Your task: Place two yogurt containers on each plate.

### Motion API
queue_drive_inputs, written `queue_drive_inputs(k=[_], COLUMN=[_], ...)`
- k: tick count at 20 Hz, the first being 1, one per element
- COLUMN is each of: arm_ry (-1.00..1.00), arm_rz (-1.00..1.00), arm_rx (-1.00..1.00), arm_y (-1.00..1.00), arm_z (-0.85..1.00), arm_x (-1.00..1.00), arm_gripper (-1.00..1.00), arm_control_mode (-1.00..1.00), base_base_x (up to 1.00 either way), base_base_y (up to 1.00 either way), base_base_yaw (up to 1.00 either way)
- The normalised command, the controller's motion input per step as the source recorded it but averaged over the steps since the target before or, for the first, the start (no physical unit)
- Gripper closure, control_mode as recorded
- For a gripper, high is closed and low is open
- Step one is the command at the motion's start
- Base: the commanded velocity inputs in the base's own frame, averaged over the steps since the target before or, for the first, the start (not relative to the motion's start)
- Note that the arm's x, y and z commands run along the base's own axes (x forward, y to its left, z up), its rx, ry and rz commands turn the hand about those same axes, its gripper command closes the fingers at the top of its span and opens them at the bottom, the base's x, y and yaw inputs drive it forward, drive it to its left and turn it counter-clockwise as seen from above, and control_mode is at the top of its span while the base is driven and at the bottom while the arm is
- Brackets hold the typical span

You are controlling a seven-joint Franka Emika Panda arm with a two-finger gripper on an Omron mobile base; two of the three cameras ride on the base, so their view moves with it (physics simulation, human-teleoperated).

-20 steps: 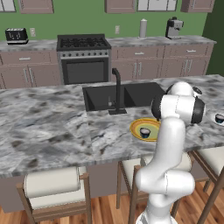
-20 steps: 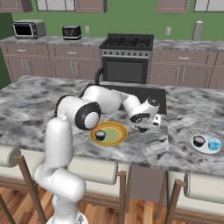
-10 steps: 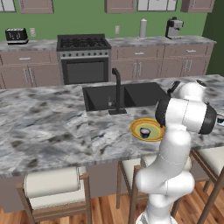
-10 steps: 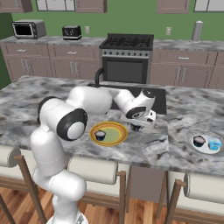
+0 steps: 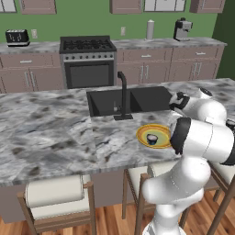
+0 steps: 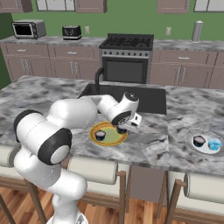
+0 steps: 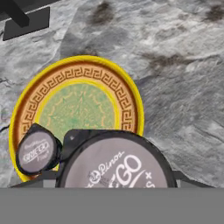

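Note:
My gripper (image 6: pixel 124 129) is shut on a yogurt container (image 7: pixel 116 162), a dark cup with a pale lettered top that looms large at the bottom of the hand view. It hangs just over the right part of the yellow-orange plate (image 6: pixel 112 137) with the greenish centre (image 7: pixel 79 106). A second yogurt container (image 6: pixel 101 135) stands on that plate's left side (image 7: pixel 38 152), also seen as a small cup (image 5: pixel 152 138) on the yellow plate (image 5: pixel 142 133). Far right, the white-grey plate (image 6: pixel 195 134) holds one yogurt container (image 6: pixel 199 141).
A small light-blue object (image 6: pixel 214 145) lies on the white-grey plate. The black sink (image 6: pixel 144 97) and its dark faucet (image 5: pixel 122 94) sit just behind the yellow plate. Stools (image 5: pixel 57 195) line the marble island's near edge. My own arm blocks the island's right end in the left base view.
The arm has swung the held yogurt container leftward, from beside the sink to over the yellow plate's right part. The cup on that plate has not moved.

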Motion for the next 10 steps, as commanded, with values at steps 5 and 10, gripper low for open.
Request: queue_drive_inputs(k=[5, 10], arm_ry=[0.0, 0.0], arm_rz=[-0.1, -0.07], arm_rx=[0.0, -0.04], arm_y=[0.51, 0.27], arm_z=[0.0, -0.21], arm_x=[0.1, 0.26], arm_gripper=[1.0, 1.0], arm_control_mode=[-1.0, -1.0], base_base_x=[0.0, 0.0], base_base_y=[0.0, 0.0], base_base_yaw=[0.0, 0.0])
